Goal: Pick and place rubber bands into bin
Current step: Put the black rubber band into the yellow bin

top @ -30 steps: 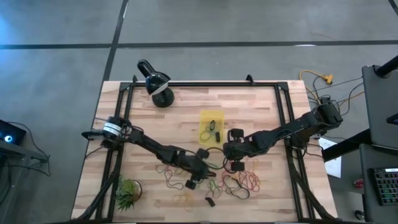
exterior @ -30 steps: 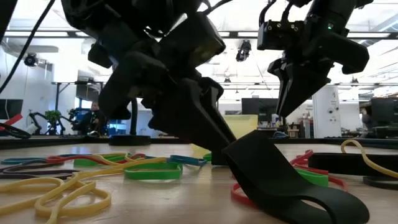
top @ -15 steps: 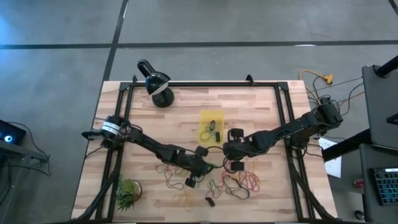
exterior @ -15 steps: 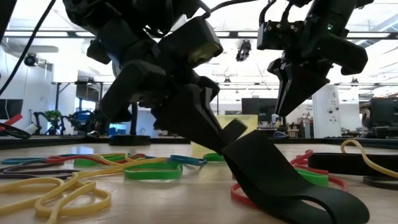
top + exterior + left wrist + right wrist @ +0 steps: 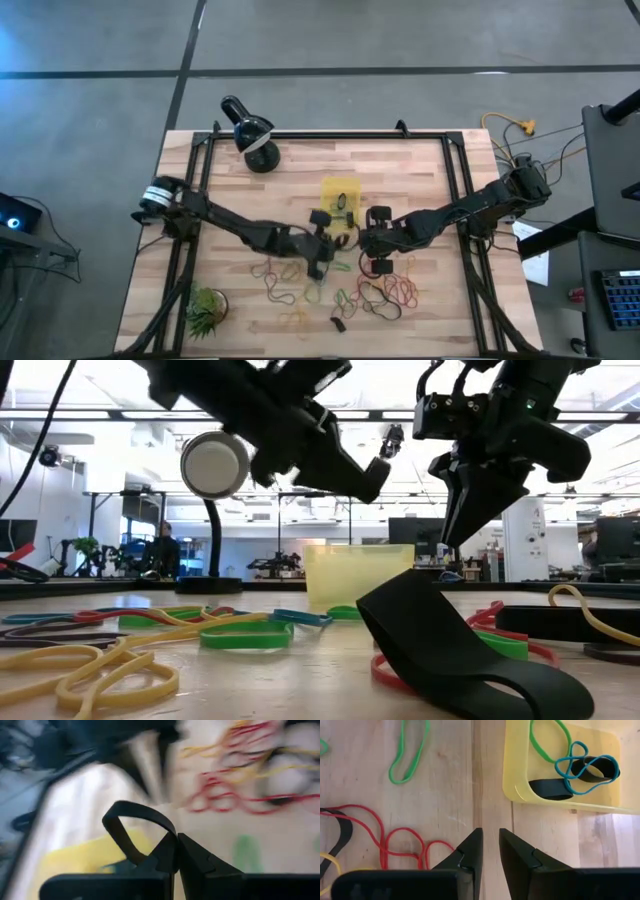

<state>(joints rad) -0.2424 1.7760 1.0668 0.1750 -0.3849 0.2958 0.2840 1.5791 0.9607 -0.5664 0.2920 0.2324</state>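
Loose rubber bands (image 5: 385, 292) in red, yellow, green and black lie on the wooden table, and the low view shows them too (image 5: 245, 632). The yellow bin (image 5: 340, 205) stands mid-table and holds green, blue and black bands (image 5: 580, 767). My left gripper (image 5: 322, 265) hangs above the table just near of the bin, shut on a wide black rubber band (image 5: 135, 825). My right gripper (image 5: 490, 840) hovers over bare wood beside the bin's near corner, its fingers a little apart with nothing between them. My left gripper pinches one end of the black band's loop (image 5: 167, 840) between its two fingers. The rest of the loop stands out past the fingertips, rounded and open. The band is lifted clear of the table.
A black domed lamp (image 5: 250, 130) stands at the far left and a small green plant (image 5: 205, 312) at the near left corner. A broad black band (image 5: 440, 650) lies close to the low camera. Black frame rails (image 5: 190, 190) run along the table's sides.
My left gripper has shut on a black band lying on the table. It then rose and swung toward the bin, tipping from steeply down to nearer level. The band has come up clear of the table with it.
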